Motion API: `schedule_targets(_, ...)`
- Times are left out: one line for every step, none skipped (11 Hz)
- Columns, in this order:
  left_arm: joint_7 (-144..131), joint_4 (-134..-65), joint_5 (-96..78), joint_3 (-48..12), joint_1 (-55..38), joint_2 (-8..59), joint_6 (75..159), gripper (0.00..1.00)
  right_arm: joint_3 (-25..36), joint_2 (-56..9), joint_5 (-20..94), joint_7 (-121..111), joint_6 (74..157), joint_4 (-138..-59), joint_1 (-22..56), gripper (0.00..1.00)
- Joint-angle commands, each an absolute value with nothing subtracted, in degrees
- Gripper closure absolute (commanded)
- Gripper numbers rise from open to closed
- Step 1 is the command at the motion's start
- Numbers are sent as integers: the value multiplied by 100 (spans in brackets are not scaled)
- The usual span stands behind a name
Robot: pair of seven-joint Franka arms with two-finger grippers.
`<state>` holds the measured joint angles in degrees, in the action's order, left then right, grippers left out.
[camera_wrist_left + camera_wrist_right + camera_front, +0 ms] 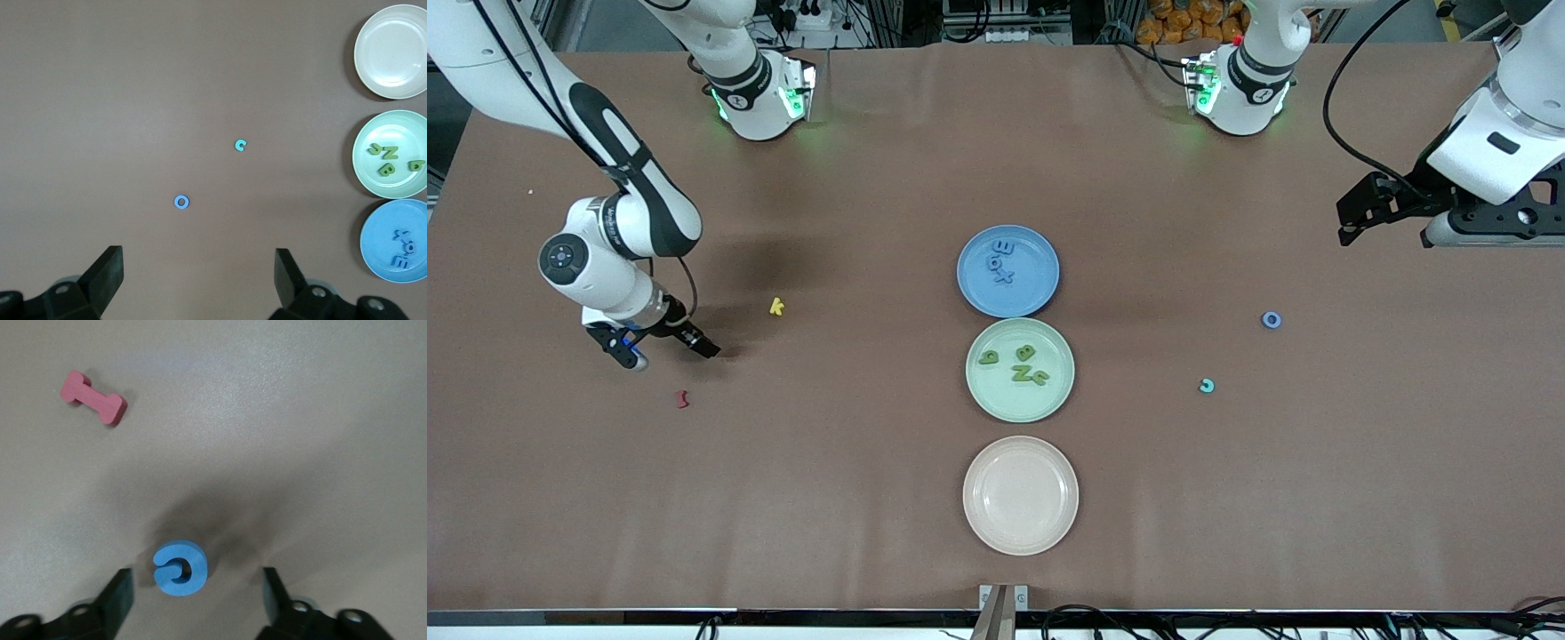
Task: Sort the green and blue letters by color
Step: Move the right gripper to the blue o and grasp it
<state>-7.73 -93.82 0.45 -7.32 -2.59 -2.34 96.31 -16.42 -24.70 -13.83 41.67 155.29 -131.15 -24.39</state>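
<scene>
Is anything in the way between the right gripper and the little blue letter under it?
No. The right gripper hangs open right over the blue letter, with bare table around it. The red piece lies off to one side.

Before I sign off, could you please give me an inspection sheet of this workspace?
Surface: brown table, bare paper cover.
Job's things: blue plate holds blue letters; green plate holds green letters; blue ring and teal c loose toward the left arm's end; blue piece under the right gripper.
Clutter: cream plate, yellow k, dark red piece.
Grippers: left gripper open, waiting raised; right gripper open, low around the blue piece.
Cables: on both arms.
Surroundings: nothing seen of concern.
</scene>
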Motion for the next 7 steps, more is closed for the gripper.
schedule_targets(-633,-9211,-79,-729,-211,-149,9519,0,-1521,-2522,-1591,4324,15732,-13140,-2312,36)
schedule_targets(-633,-9211,-79,-729,-211,-141,9519,0,-1494,-2575,-1591,4324,15759,-13122,-2277,42)
schedule_targets(-624,-9220,-88,-729,-211,-141,9519,0,-1485,-2584,-1591,4324,15759,-13105,-2268,48)
schedule_targets(-624,-9220,-97,-729,-211,-123,9519,0,-1468,-2584,-1591,4324,15776,-13104,-2259,54)
schedule_targets(-615,-9220,-97,-729,-202,-114,9519,0,-1442,-2610,-1591,4324,15872,-13113,-2241,60)
schedule_targets(-615,-9220,-97,-729,-193,-114,9519,0,-1441,-2645,-1591,4324,15899,-13113,-2233,69)
schedule_targets(-615,-9220,-97,-729,-176,-114,9519,0,-1415,-2646,-1591,4324,15891,-13105,-2224,80)
